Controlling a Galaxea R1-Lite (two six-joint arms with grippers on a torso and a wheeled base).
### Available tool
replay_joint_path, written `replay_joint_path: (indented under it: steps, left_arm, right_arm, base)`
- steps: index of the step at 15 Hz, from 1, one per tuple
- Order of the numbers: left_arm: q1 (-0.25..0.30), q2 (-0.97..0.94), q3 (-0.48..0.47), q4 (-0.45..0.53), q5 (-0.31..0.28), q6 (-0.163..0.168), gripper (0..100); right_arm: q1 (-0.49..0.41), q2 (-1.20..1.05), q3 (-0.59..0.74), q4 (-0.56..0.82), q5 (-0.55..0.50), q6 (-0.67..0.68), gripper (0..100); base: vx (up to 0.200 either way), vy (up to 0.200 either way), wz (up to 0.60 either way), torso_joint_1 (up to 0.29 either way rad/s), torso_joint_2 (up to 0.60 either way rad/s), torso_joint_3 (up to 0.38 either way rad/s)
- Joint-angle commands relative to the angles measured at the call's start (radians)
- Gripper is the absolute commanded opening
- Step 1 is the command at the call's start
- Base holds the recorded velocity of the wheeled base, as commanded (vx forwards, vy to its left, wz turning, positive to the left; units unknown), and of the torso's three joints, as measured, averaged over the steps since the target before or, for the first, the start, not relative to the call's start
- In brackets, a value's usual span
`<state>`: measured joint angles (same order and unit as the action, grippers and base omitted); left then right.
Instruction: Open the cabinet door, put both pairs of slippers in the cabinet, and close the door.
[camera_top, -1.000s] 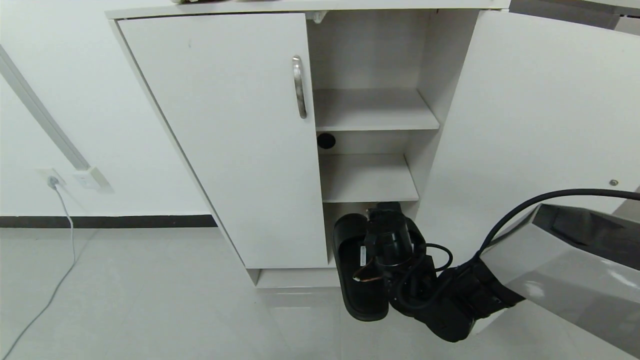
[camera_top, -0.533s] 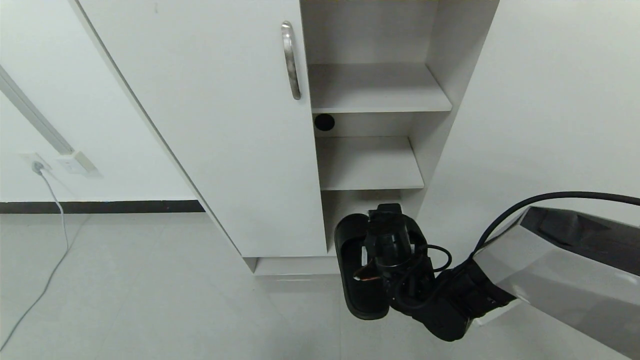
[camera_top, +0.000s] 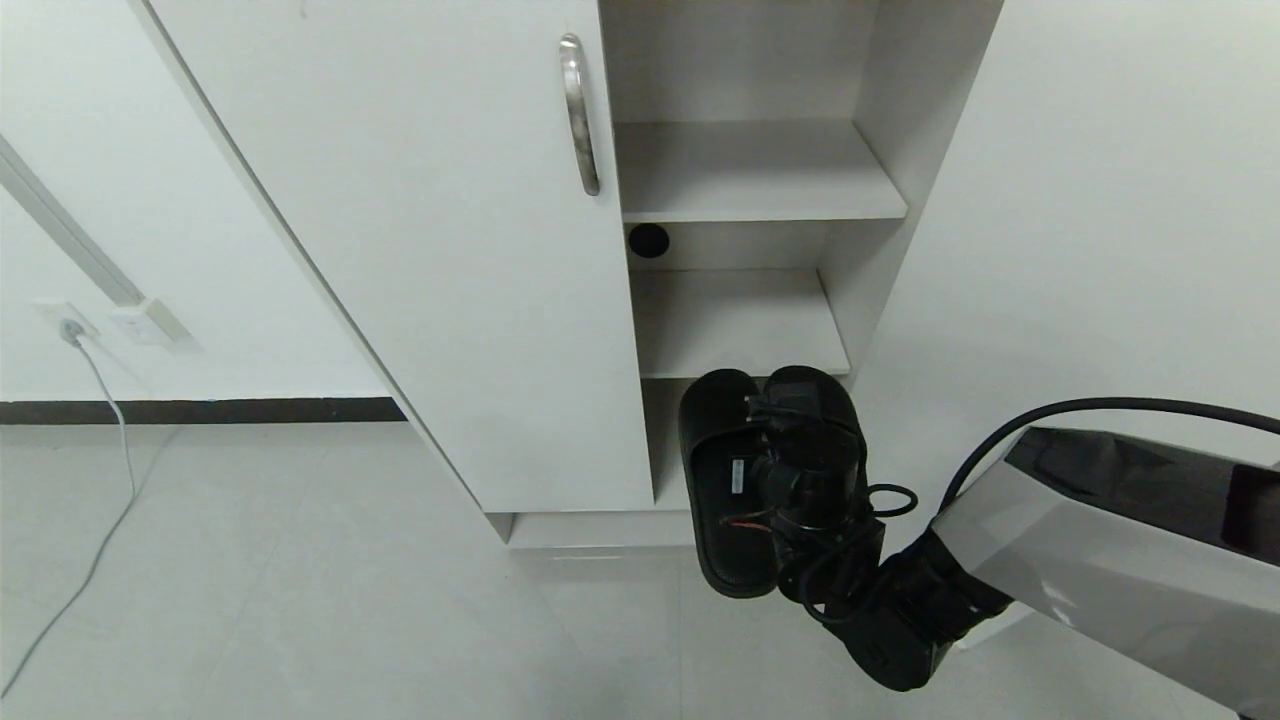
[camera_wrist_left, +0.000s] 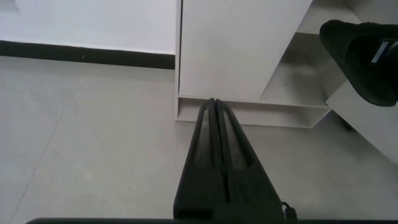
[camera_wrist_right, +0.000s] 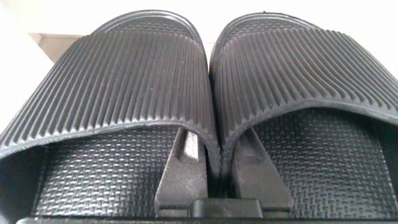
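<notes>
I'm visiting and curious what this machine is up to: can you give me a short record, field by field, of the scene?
Cabinet: tall white cabinet, left door shut, right door open
Inside: two white shelves above a bottom compartment
Slippers: pair of black ribbed rubber slippers, held side by side, toes toward the opening
Right hand: shut on the slippers' touching straps from inside
Left hand: shut, holding nothing, above the pale floor
</notes>
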<state>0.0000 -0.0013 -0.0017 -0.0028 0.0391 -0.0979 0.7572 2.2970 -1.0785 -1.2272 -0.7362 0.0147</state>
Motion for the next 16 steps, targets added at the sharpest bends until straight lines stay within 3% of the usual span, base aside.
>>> replay_joint_path:
  steps: [1, 4, 16]
  left_arm:
    - [0.000, 0.001, 0.000, 0.000, 0.001, 0.000, 0]
    - [0.000, 0.001, 0.000, 0.000, 0.001, 0.000, 0]
    - [0.000, 0.001, 0.000, 0.000, 0.002, -0.002, 0]
  right_arm:
    - [-0.001, 0.012, 0.000, -0.001, 0.000, -0.001, 0]
    - [-0.004, 0.012, -0.003, -0.001, 0.000, -0.001, 0]
    - [-0.022, 0.013, -0.003, -0.003, 0.009, -0.004, 0]
  base:
    - [0.000, 0.000, 0.00, 0.000, 0.00, 0.000]
    - [0.000, 0.000, 0.00, 0.000, 0.00, 0.000]
    - [0.183, 0.000, 0.00, 0.003, 0.00, 0.001]
